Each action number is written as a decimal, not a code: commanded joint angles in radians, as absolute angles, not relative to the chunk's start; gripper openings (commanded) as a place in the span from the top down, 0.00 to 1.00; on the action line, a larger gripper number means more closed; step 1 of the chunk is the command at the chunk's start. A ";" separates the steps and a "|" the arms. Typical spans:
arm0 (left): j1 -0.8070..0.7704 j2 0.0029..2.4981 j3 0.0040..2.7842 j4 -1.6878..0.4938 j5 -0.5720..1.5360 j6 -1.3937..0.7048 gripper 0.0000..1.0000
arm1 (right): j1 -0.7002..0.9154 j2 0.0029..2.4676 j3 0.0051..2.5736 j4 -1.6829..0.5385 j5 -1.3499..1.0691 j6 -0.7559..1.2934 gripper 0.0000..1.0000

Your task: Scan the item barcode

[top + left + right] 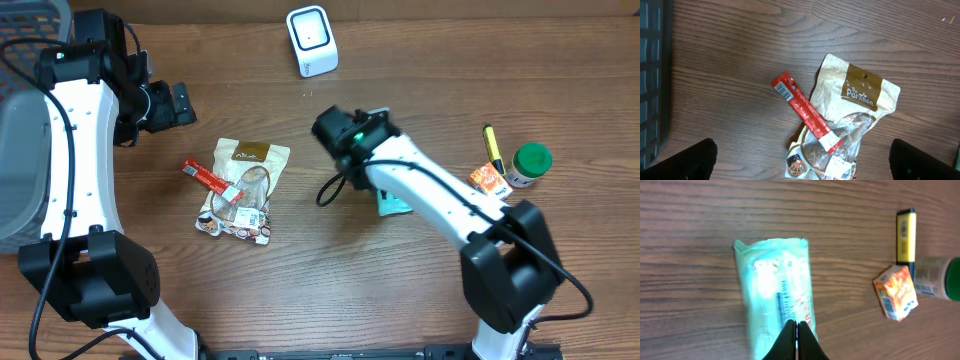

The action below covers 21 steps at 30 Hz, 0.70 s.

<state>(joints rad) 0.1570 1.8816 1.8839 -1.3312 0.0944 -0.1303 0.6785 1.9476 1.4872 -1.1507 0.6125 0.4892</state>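
Observation:
A teal packet (772,290) with a printed barcode strip lies flat on the wooden table; in the overhead view only its corner (393,206) shows from under my right arm. My right gripper (798,325) is shut, its tips pinched together above the packet. A white scanner (312,40) stands at the back centre. My left gripper (805,162) hangs wide open above a red stick pack (805,112) lying across a brown pouch (860,95), touching neither.
An orange box (896,292), a yellow marker (905,235) and a green-lidded bottle (530,164) sit to the right. A grey basket (20,150) stands at the left edge. A black cable loop (330,188) hangs beside my right arm.

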 commanded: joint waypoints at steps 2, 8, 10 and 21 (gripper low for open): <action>0.149 1.877 1.882 -1.330 0.101 -0.119 0.00 | 0.762 2.032 1.437 -1.106 0.738 0.509 0.96; 0.149 1.877 1.882 -1.330 0.101 -0.119 0.00 | 0.767 2.032 1.477 -1.094 0.682 0.535 0.97; 0.149 1.877 1.882 -1.330 0.101 -0.119 0.00 | 0.728 2.012 1.514 -1.121 0.598 0.534 0.97; 0.149 1.877 1.882 -1.330 0.101 -0.119 0.00 | 0.371 1.911 1.530 -1.233 0.010 0.312 0.62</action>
<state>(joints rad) 0.1570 1.8816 1.8839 -1.3315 0.0940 -0.1303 0.4309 1.9339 1.5246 -1.2331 0.2253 0.4011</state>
